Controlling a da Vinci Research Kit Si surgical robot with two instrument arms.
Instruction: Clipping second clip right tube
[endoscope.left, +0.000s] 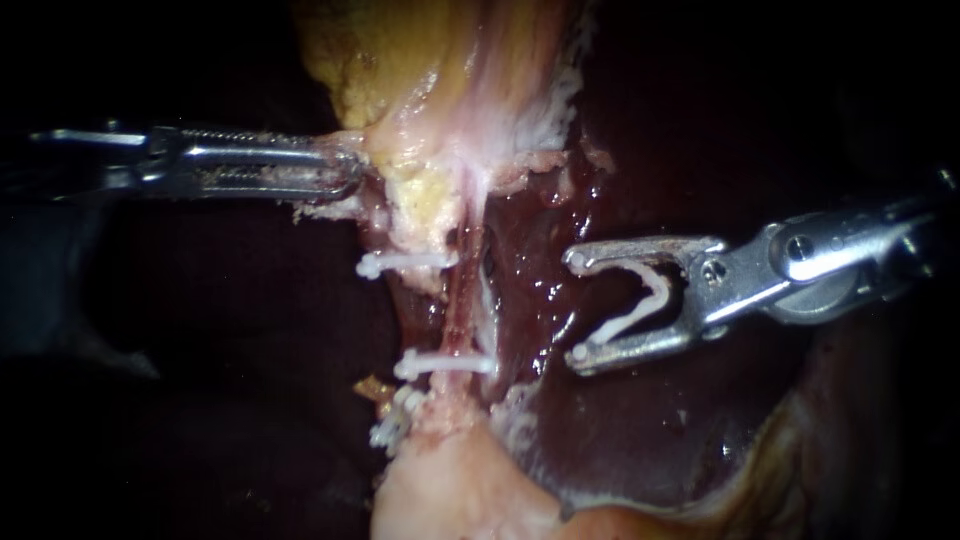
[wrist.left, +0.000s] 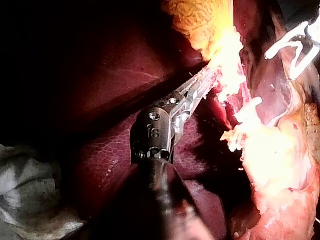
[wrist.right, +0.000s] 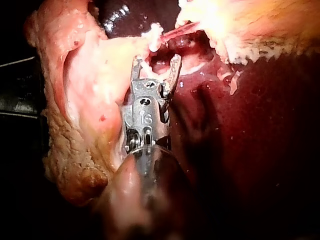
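Observation:
A thin reddish tube (endoscope.left: 462, 300) runs down from the gallbladder (endoscope.left: 440, 70) to pale tissue below. A lower white clip crosses it, and an upper clip (endoscope.left: 405, 263) sits on the tissue strand to its left. My right instrument (endoscope.left: 575, 310) hangs over the liver, right of the tube and apart from it. Its jaws stand wide apart with an open white clip (endoscope.left: 640, 305) seated between them, touching both. My left instrument (endoscope.left: 345, 170) is shut on yellowish tissue at the gallbladder's lower end. In the left wrist view its jaws (wrist.left: 207, 80) bite the bright tissue, and the loaded clip (wrist.left: 295, 47) shows beyond.
Dark red liver (endoscope.left: 640, 430) fills the right and lower right. More white clips (endoscope.left: 395, 420) cluster left of the tube's lower end. Pale fatty tissue (endoscope.left: 450, 490) lies at the bottom. In the right wrist view my right instrument (wrist.right: 156, 62) points at the tube between pale folds.

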